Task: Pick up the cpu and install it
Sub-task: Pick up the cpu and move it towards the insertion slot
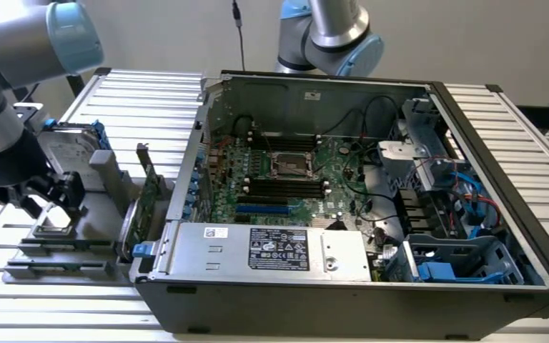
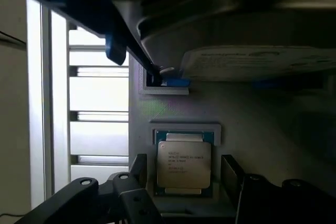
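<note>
The gripper [image 2: 185, 171] hangs straight over the cpu [image 2: 184, 163], jaws spread. One finger [image 2: 138, 167] stands just beside one edge of the chip and the other [image 2: 231, 171] just beside the opposite edge. A thin strip of grey shows on each side, so neither seems to touch it yet. The chip is centred between them, so the closing line runs square across it.

The cpu lies flat, face up, in a shallow recess of the grey holder [image 2: 247, 129]. It is close to square, with a dull silver lid bearing a few lines of small dark print and a thin blue-green rim around it. It is not yet lifted.

Past it on the same holder sits the hard drive [image 2: 262, 61].

In the exterior view the holder stands on the slatted table [image 1: 141, 100], at the exterior view's left of the open case [image 1: 542, 214]. The socket [image 1: 292, 166] on the board is well apart from the chip, toward the exterior view's right.
</note>
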Robot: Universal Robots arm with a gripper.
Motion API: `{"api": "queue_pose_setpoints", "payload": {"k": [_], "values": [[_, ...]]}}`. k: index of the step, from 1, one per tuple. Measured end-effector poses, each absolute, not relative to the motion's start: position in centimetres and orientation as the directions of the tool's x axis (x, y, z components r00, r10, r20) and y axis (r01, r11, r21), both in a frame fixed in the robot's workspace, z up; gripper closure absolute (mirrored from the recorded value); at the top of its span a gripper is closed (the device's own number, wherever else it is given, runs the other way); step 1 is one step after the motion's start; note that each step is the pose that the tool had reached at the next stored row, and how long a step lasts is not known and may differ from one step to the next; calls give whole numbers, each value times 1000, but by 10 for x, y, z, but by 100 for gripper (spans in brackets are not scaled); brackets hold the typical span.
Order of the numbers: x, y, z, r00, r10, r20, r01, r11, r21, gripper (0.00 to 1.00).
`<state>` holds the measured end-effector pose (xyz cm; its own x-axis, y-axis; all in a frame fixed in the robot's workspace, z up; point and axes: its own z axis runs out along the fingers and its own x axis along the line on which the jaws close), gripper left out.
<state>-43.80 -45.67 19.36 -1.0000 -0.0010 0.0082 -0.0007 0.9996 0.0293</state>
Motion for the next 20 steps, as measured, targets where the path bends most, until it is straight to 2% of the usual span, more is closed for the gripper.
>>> {"api": "queue_pose_setpoints", "payload": {"k": [20], "values": [[-436,-458,187,-1000,-1,20,0,1000,29,33]]}}
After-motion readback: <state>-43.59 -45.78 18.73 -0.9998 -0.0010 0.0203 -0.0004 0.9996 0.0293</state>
